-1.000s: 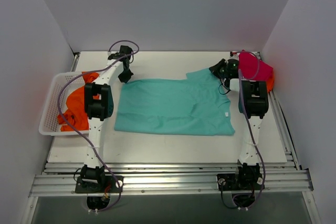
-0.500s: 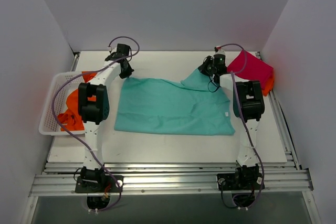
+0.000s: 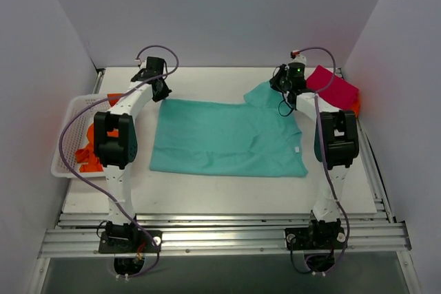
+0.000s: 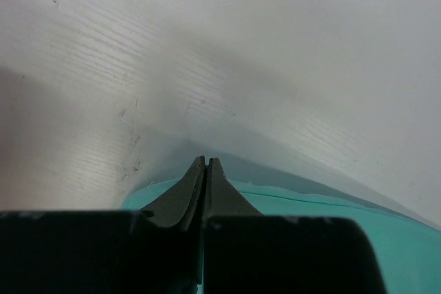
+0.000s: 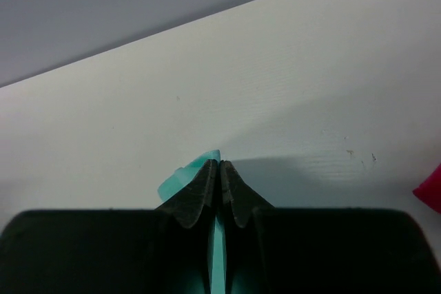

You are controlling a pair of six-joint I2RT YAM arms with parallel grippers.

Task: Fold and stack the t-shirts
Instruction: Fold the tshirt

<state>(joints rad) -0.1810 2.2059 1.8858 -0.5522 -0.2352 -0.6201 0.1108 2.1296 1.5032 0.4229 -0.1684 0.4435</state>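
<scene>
A teal t-shirt (image 3: 227, 137) lies spread flat in the middle of the table. My left gripper (image 3: 162, 93) is shut on its far left corner; the left wrist view shows the closed fingertips (image 4: 207, 162) over the teal edge (image 4: 310, 204). My right gripper (image 3: 281, 87) is shut on the far right sleeve, and in the right wrist view (image 5: 219, 163) teal cloth (image 5: 180, 178) pokes out between the jaws. A folded magenta t-shirt (image 3: 334, 87) lies at the far right on an orange one (image 3: 355, 108). More orange t-shirts (image 3: 93, 153) lie in the basket.
A white mesh basket (image 3: 69, 118) stands at the table's left edge. White walls enclose the back and both sides. Aluminium rails (image 3: 220, 235) run along the near edge by the arm bases. A magenta edge (image 5: 431, 194) shows in the right wrist view.
The right gripper swung left with the sleeve lifted, then moved back right and farther away. The left gripper shifted slightly farther back and left. The shirt's far edge now lies straighter.
</scene>
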